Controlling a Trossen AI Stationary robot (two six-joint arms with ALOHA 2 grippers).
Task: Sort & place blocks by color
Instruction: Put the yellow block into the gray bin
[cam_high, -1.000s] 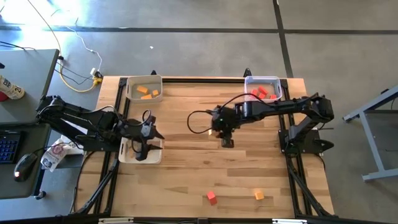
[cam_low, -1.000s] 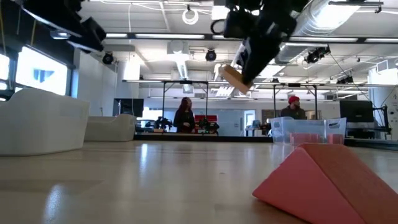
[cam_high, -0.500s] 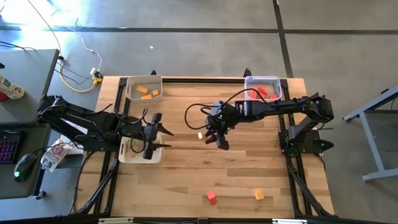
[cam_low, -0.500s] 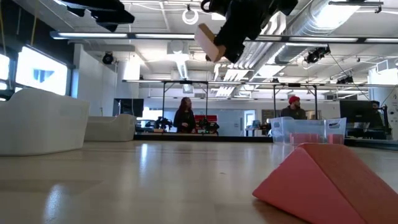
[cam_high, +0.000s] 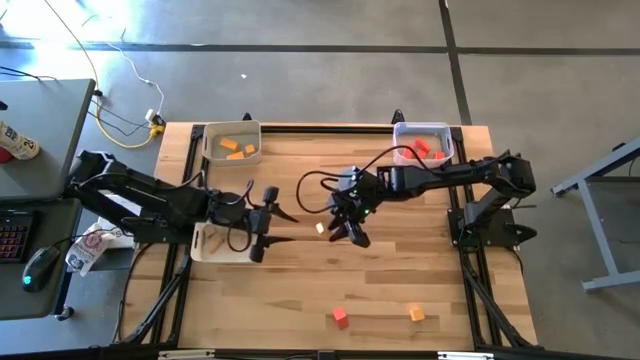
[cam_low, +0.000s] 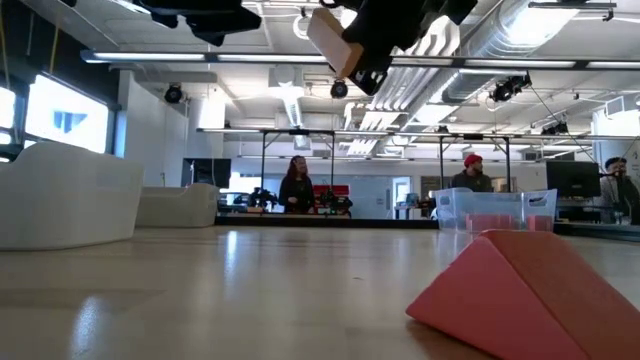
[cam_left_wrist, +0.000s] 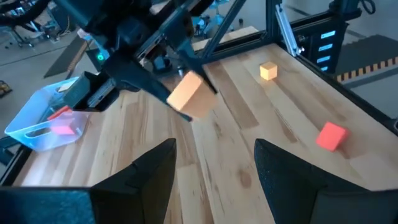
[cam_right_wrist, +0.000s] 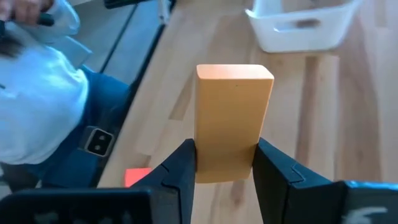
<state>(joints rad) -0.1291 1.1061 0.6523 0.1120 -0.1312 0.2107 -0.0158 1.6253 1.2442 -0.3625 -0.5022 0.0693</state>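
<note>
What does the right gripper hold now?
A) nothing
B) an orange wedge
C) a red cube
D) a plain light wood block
D: the right gripper is closed on a plain light wood block, held up above the table.

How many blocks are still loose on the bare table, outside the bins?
2: a red block and an orange block, both near the table's front edge. A plain wood block is held in the right gripper above mid-table. Others lie in bins; some may be hidden.
</note>
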